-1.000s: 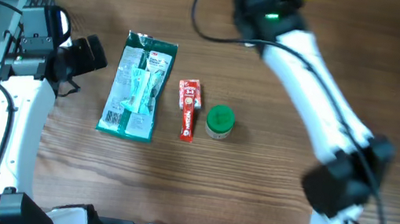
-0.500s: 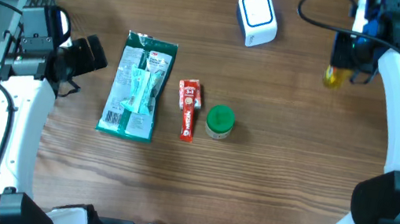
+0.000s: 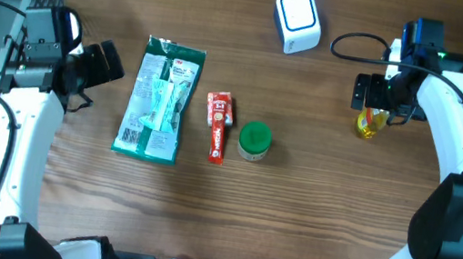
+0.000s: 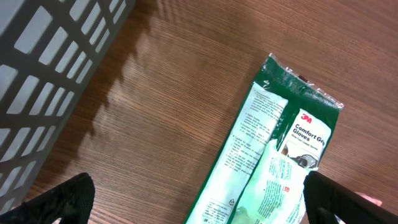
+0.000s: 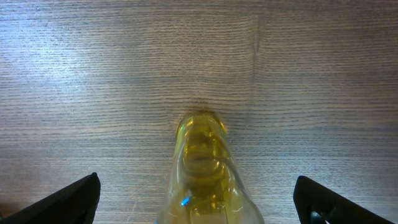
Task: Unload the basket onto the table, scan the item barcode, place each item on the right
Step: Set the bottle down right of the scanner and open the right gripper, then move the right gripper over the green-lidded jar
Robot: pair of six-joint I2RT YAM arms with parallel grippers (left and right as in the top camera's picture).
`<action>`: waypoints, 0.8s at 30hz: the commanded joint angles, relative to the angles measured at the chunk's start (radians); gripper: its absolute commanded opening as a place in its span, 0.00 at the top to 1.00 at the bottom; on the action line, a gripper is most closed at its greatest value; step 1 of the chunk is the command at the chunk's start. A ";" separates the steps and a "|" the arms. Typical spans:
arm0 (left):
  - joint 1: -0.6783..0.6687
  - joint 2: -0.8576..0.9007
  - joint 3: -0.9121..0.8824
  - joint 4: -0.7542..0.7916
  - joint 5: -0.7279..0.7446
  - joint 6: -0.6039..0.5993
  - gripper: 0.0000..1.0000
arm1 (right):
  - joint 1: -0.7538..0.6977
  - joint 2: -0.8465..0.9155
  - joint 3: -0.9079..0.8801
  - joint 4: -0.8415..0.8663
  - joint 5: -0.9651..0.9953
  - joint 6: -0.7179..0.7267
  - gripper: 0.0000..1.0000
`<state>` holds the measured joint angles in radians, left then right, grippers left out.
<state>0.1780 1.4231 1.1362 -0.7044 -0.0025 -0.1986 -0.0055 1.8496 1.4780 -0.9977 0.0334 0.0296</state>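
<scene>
**Item:** small yellow bottle (image 3: 369,122), on the right side of the table (image 3: 308,233), well apart from the white scanner (image 3: 297,20).

**Handling (my estimate):** light, rigid, glossy and probably slippery. I would take it across the body.

**Right gripper** (image 5: 198,204): jaws spread wide, straddling the bottle and touching neither side. The wrist points down over it.

**Left gripper** (image 3: 108,62): released, empty, beside the glove packet (image 3: 159,100).

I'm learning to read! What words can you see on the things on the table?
"3M" on the green packet.
"Comfort" and "Gloves" on the same packet.
Its small print is too small to read.
The red tube has lettering too blurred to read.
</scene>
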 commanded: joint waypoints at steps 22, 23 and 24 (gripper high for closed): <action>0.004 -0.001 0.005 0.000 -0.003 0.012 0.00 | 0.357 -0.021 0.306 -0.350 -0.307 0.126 0.15; 0.003 -0.001 0.005 0.000 -0.003 0.012 0.00 | 0.406 -0.021 0.260 -0.323 -0.275 0.207 0.12; 0.003 -0.001 0.005 0.000 -0.003 0.012 0.00 | 0.445 -0.021 0.217 -0.292 -0.248 0.271 0.11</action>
<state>0.1780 1.4231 1.1362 -0.7048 -0.0025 -0.1986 0.3584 1.8290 1.7779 -1.3327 -0.2554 0.1371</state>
